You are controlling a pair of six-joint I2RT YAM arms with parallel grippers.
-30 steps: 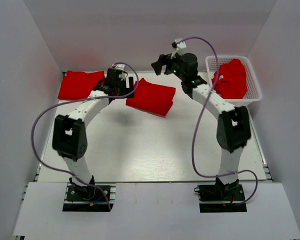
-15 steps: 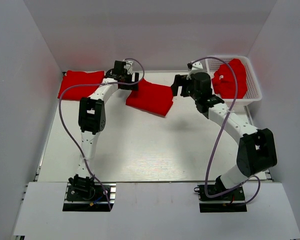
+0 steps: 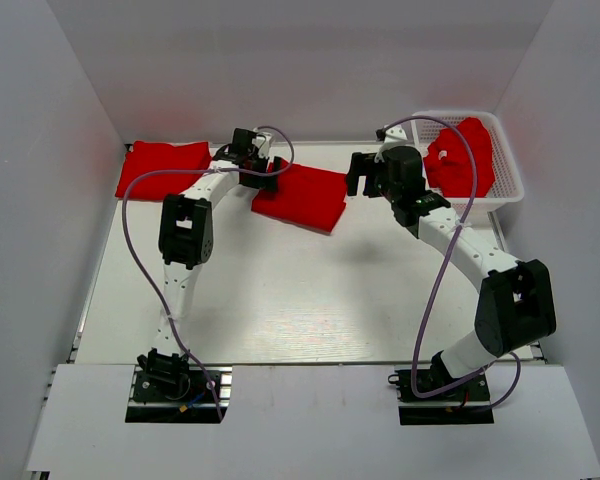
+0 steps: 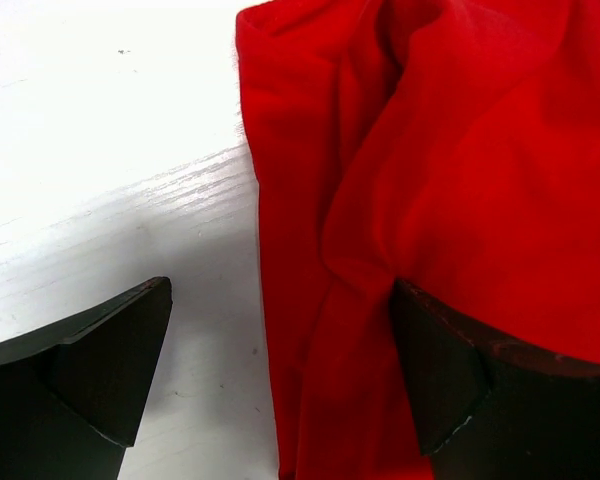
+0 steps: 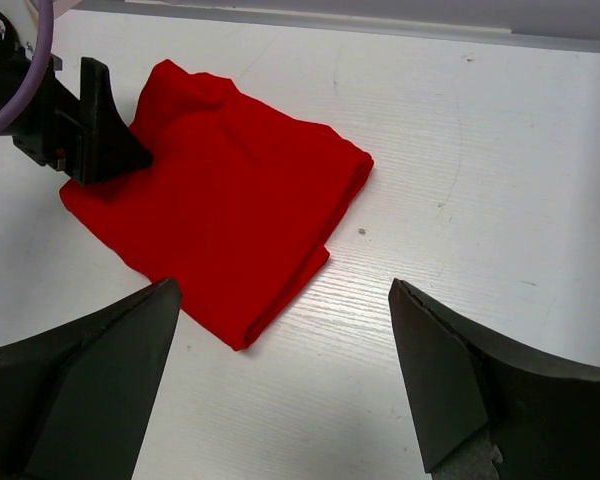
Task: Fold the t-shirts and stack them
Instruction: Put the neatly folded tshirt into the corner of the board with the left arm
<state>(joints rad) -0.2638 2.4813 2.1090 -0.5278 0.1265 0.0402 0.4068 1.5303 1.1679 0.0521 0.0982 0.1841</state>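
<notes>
I see a folded red cloth t-shirt [image 3: 163,167] at the white table's [image 3: 280,290] far left, a second folded red t-shirt [image 3: 302,197] right of it at mid-back, and a crumpled red t-shirt [image 3: 460,155] in the white plastic lattice basket [image 3: 507,170] at far right.

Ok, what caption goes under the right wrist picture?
Open right gripper faces a folded red t-shirt on the white table, left gripper at its far edge.

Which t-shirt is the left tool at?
On the white table, look at the middle of the far edge. The folded red cloth t-shirt lies alone, the left tool at its left corner; its neighbours are a folded red shirt far left and crumpled shirts inside the white lattice basket.
</notes>
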